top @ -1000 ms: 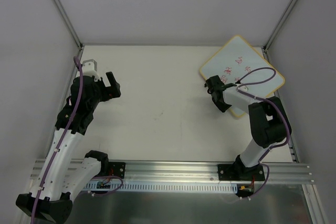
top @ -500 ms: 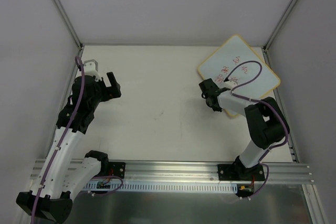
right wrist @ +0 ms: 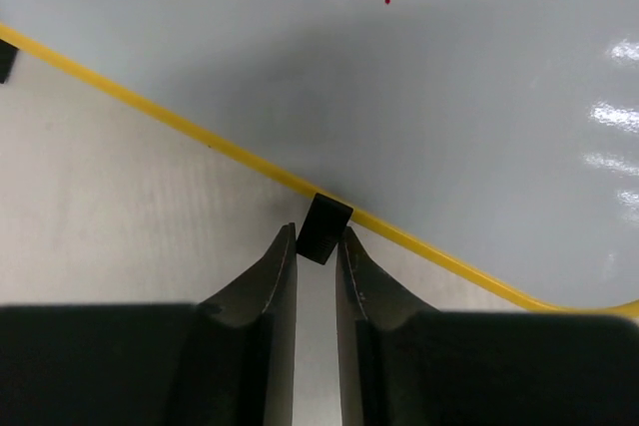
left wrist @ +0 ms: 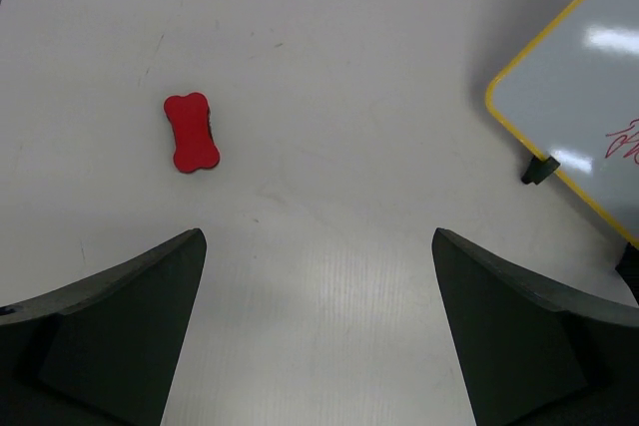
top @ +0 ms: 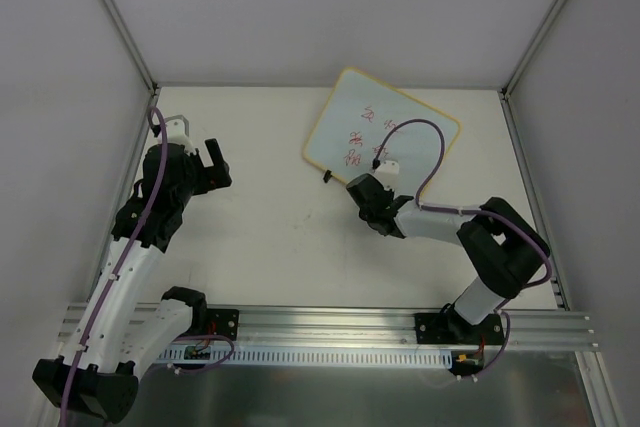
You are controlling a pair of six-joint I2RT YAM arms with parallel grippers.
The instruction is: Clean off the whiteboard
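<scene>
- pale walls (top: 300, 7) box in a white tabletop (top: 280, 247) — faintly scuffed.
- whiteboard (top: 400, 132), scribbled red, lies flat by the far edge, right of centre.
- right gripper (right wrist: 317, 244) pinches its black clip (right wrist: 326, 221) — left gripper (left wrist: 319, 236) gapes wide.

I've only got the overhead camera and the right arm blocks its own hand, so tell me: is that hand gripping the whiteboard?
Observer: Yes. The right wrist view shows the right hand closed on a black clip on the whiteboard, at its yellow edge.
Operator: Anything nearby to wipe with?
Observer: Possibly. A red bone-shaped block lies on the table ahead of the left hand, apart from the board.
Operator: And that left hand?
Observer: Wide open, nothing between its fingers.
</scene>
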